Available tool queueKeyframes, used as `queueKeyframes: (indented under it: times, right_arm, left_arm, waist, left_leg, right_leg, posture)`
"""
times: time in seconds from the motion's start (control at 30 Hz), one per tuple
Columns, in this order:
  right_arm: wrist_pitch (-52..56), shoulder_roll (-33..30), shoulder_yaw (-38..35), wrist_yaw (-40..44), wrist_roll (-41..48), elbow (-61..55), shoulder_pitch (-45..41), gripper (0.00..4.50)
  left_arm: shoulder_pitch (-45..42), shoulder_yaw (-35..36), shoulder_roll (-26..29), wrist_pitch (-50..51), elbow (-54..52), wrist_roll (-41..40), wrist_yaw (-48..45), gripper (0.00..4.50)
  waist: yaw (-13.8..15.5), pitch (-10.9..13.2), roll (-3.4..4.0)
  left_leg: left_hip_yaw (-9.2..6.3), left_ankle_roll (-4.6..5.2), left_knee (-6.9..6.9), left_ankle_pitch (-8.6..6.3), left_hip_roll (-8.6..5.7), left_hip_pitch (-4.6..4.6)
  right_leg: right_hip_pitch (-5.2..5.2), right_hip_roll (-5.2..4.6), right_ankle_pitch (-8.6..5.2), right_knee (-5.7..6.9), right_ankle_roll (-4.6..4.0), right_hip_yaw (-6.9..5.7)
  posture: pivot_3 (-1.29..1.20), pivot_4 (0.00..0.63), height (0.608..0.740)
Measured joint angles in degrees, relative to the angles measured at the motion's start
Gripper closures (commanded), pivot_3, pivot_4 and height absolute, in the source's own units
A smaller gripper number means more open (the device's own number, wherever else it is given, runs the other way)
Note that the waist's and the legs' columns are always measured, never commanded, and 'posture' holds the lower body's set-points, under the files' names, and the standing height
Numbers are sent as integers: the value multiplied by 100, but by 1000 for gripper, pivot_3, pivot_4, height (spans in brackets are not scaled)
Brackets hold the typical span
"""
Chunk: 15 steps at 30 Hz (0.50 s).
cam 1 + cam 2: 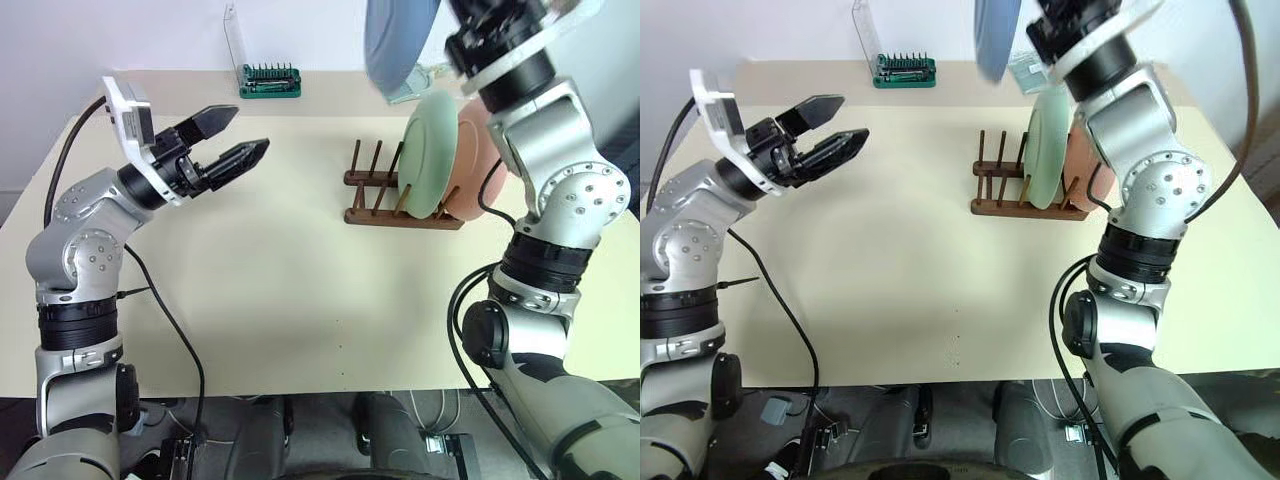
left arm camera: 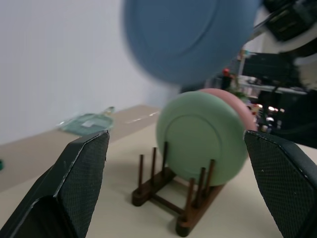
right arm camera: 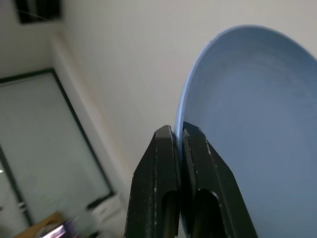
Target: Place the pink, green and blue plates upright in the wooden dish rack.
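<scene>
The small dark brown wooden dish rack [image 1: 400, 190] stands on the cream bench [image 1: 270, 290], holding the round pale green plate [image 1: 428, 150] and the round pink plate [image 1: 474, 160] upright at its right end, face to face. Above it the right claw [image 3: 179, 141] pinches the rim of the round blue plate [image 1: 398, 40]. The left claw [image 1: 232, 138] hovers spread wide and empty, well left of the rack.
</scene>
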Motion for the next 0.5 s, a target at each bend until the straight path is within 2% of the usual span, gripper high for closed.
queueKeyframes:
  times: [0.23, 0.5]
  right_arm:
    - [342, -56, -28, -834, 867, -72, 319, 4500]
    - [211, 74, 207, -1077, 779, -232, 874, 4500]
  left_arm:
    - [419, 9, 611, 304, -91, -195, -729, 39]
    - [505, -2, 756, 121, -72, 2, -965, 39]
  waist:
    - [-1, 1, 2]
    - [21, 1, 3]
  left_leg:
    - [2, 9, 0, -5, 0, -1]
    - [0, 12, 3, -7, 0, -3]
  right_leg:
    - [-4, 0, 0, 4, 0, 3]
    - [-4, 0, 0, 5, 1, 3]
  posture:
    - [0, 150, 724]
    - [0, 150, 724]
